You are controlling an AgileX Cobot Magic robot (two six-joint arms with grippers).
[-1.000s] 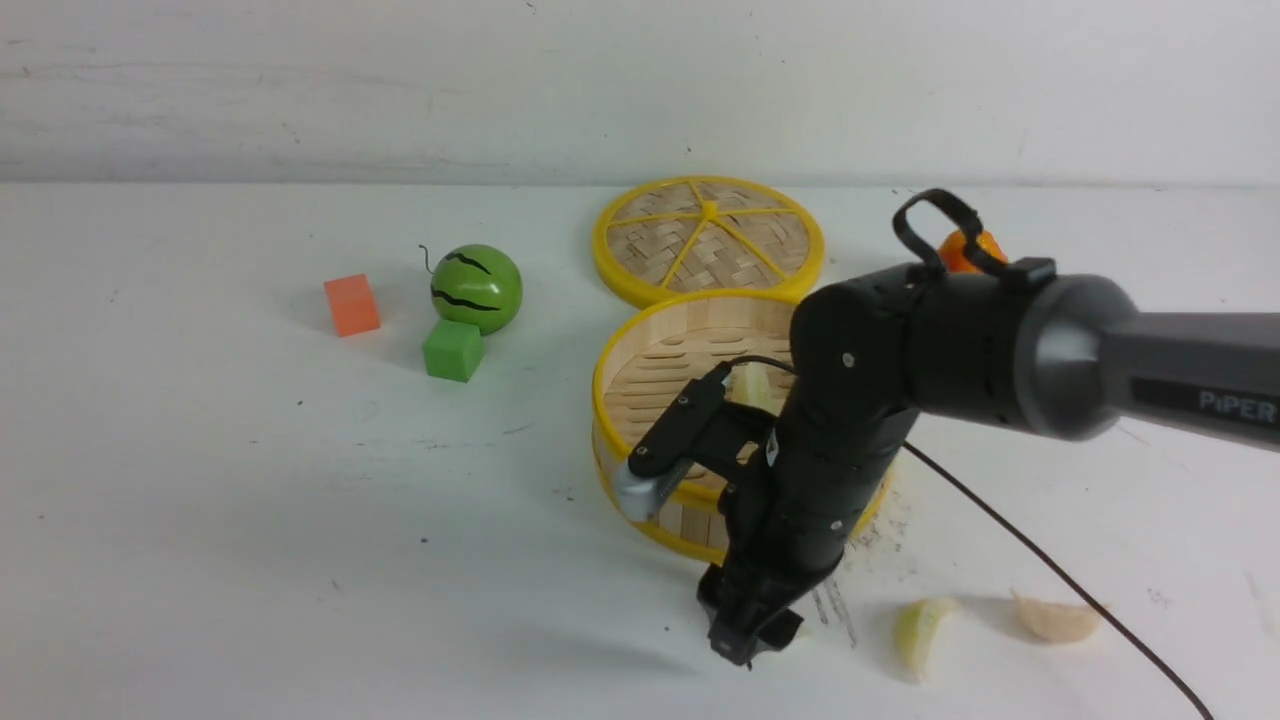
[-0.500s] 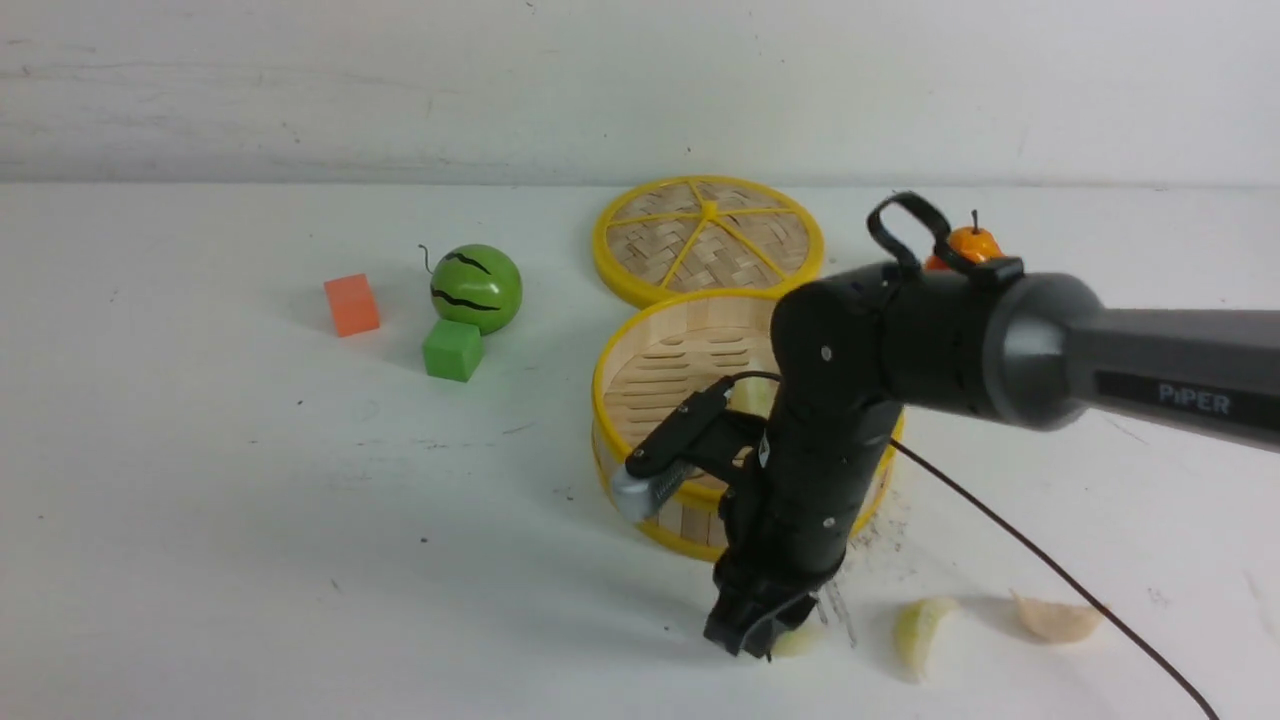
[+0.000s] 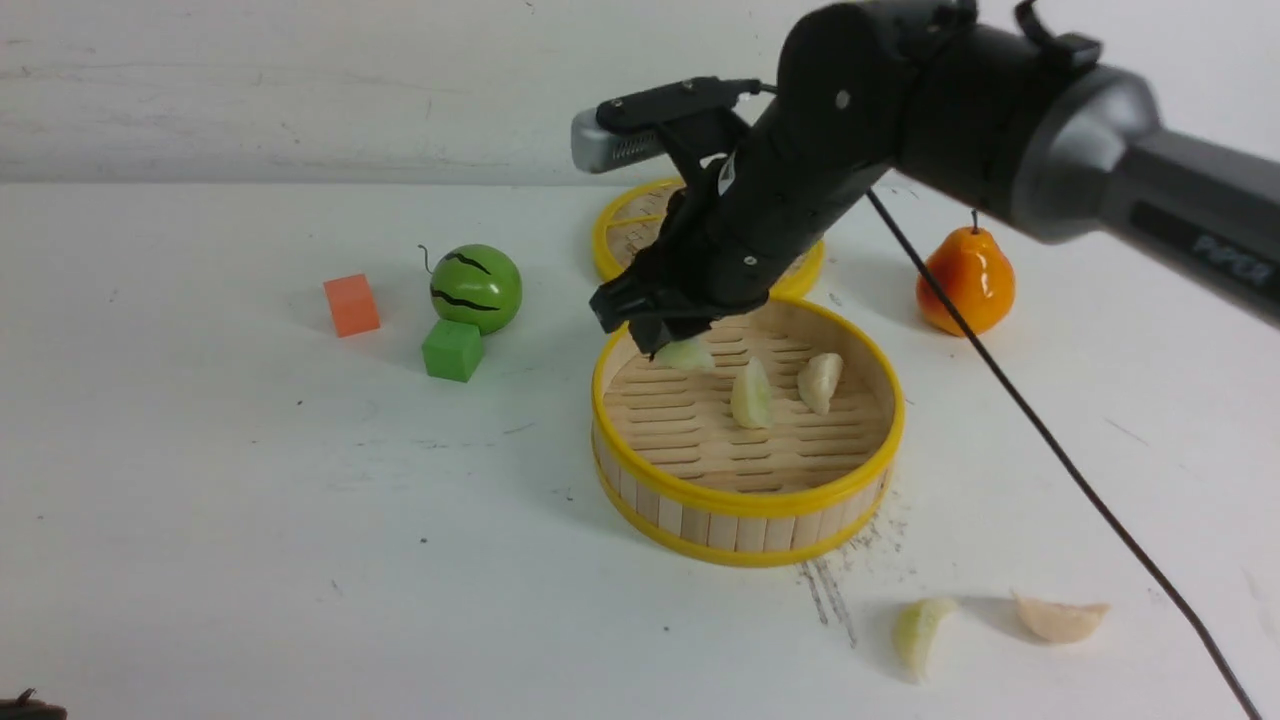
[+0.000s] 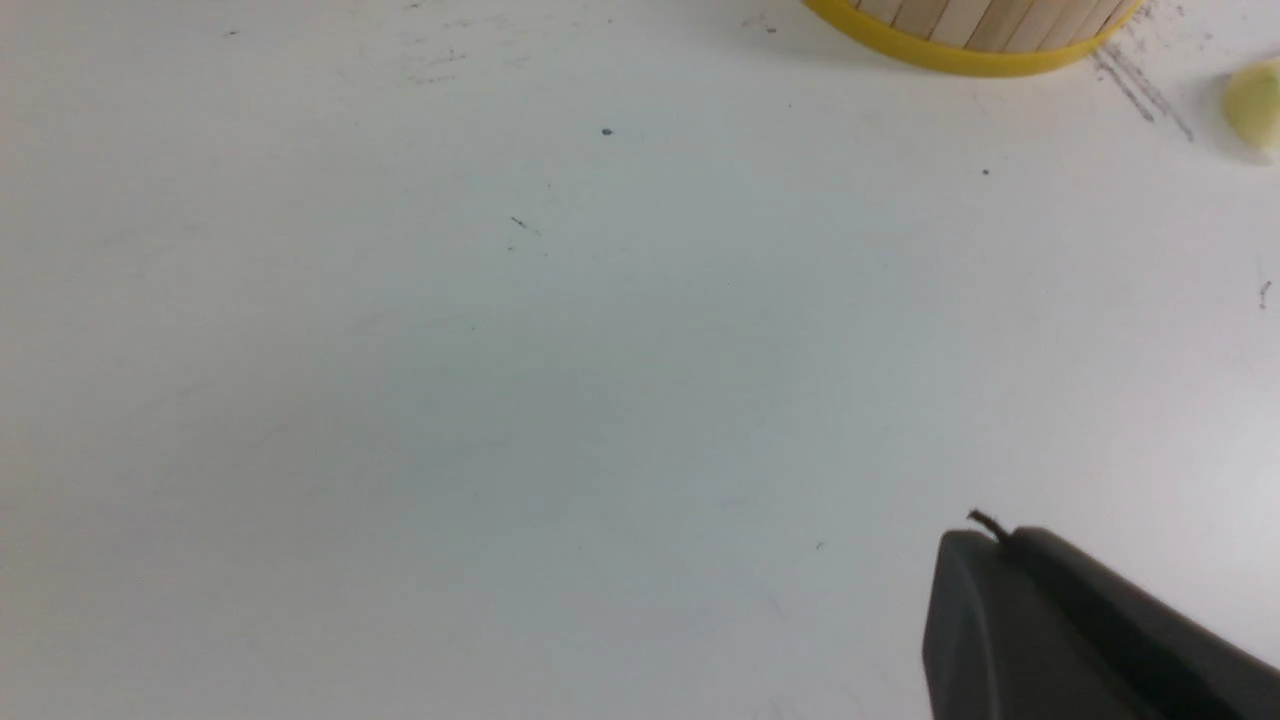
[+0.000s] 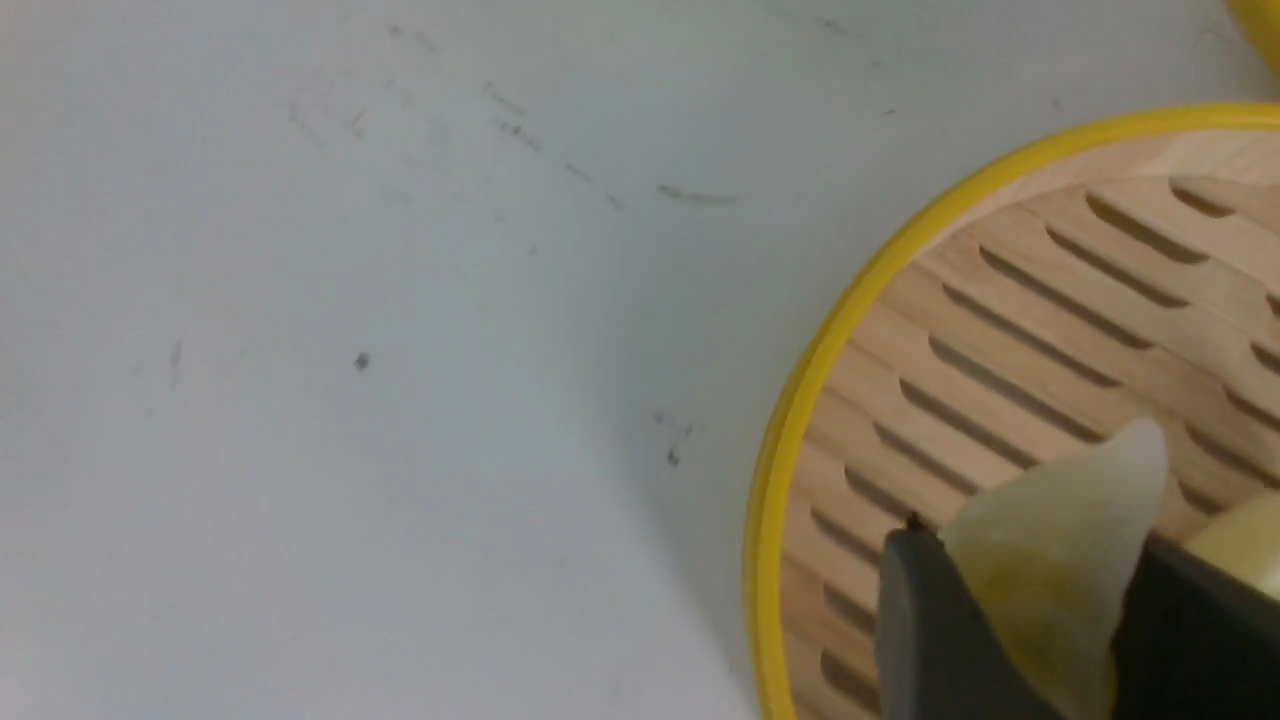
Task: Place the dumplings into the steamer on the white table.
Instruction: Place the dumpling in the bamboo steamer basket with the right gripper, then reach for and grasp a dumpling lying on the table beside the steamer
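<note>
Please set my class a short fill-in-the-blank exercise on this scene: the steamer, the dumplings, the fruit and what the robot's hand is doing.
1. Inside the steamer lie ____ dumplings.
2. The right hand holds a third dumpling above the steamer; it is pale ____.
3. The orange fruit standing to the right of the steamer is a ____.

Missing words: two; green; pear.

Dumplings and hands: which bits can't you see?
Front view: right hand hides the top of the held dumpling.
Front view: right arm covers most of the woven lid.
Left wrist view: picture edge cuts off the green dumpling.
Left wrist view: left hand shows only one dark corner.
</note>
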